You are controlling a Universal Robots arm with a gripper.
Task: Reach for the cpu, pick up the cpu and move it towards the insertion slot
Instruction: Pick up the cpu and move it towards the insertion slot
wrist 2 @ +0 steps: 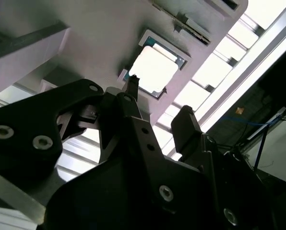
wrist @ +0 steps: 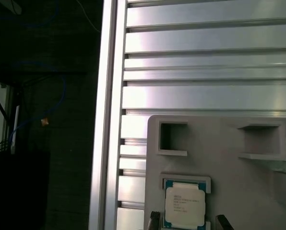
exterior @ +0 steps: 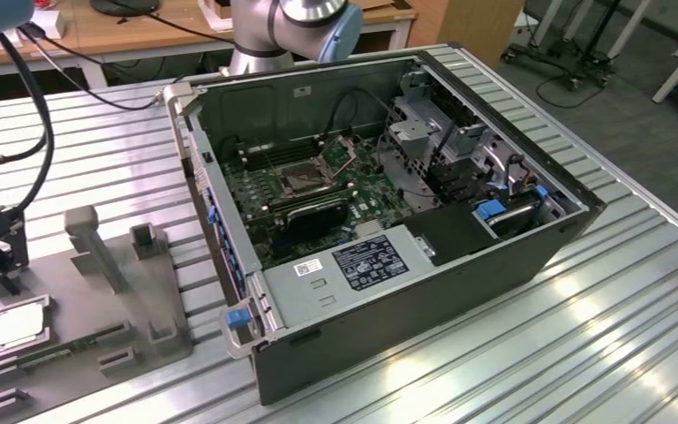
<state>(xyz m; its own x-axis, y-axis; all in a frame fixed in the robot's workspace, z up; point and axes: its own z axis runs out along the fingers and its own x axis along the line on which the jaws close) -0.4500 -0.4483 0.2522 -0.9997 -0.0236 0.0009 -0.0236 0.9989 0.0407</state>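
Hovering over the cpu (wrist: 184, 205), the end effector (wrist 2: 160, 98) hangs half open, holding nothing; below it the chip lies unlifted in its grey tray (wrist: 220, 143), far from the insertion slot (exterior: 297, 181).

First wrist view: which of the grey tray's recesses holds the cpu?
The one nearest the end effector: the cpu lies flat in it, while the other two recesses are empty.
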